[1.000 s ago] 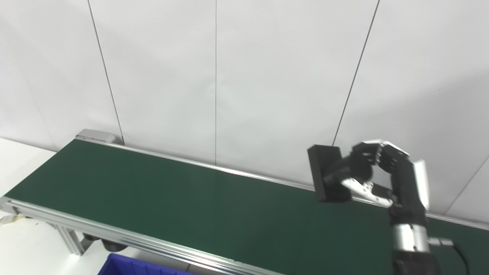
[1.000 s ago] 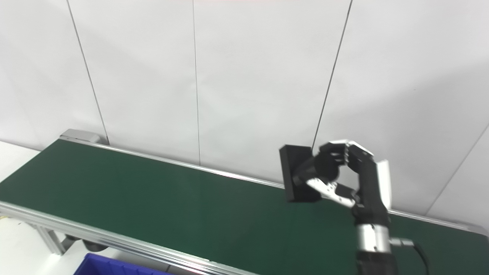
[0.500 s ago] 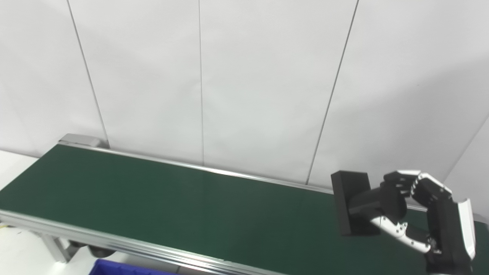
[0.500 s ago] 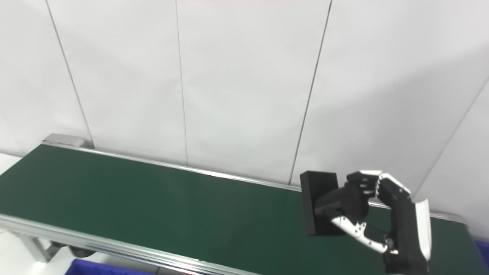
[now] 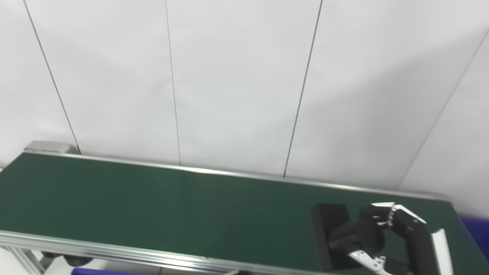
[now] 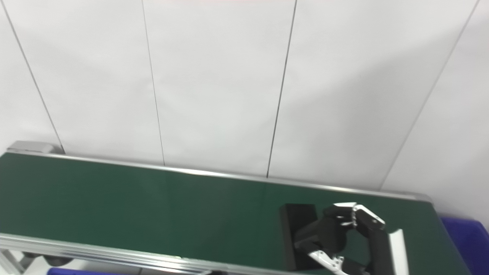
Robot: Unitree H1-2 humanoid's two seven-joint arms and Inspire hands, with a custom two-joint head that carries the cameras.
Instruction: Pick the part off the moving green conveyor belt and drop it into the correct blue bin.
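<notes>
My right hand [image 5: 389, 240] is low at the right, above the near side of the green conveyor belt [image 5: 172, 206], and is shut on a black rectangular part [image 5: 328, 229]. The part [image 6: 296, 229] stands upright with its flat face turned left, pinched between fingers and thumb. A blue bin [image 6: 468, 240] shows past the belt's right end. Nothing lies on the belt's surface. Only the tip of my left hand shows, at the bottom edge near the middle.
A white panelled wall [image 5: 244, 84] rises right behind the belt. The belt's aluminium frame [image 5: 114, 252] runs along the near edge, with a leg and roller at the lower left [image 5: 57, 259]. A sliver of a second blue bin [image 6: 61, 272] shows at the bottom left.
The camera has swung right, shifting the belt leftward and bringing the right blue bin into view. My right hand, still holding the black part, has dropped lower in the picture and sits farther right along the belt.
</notes>
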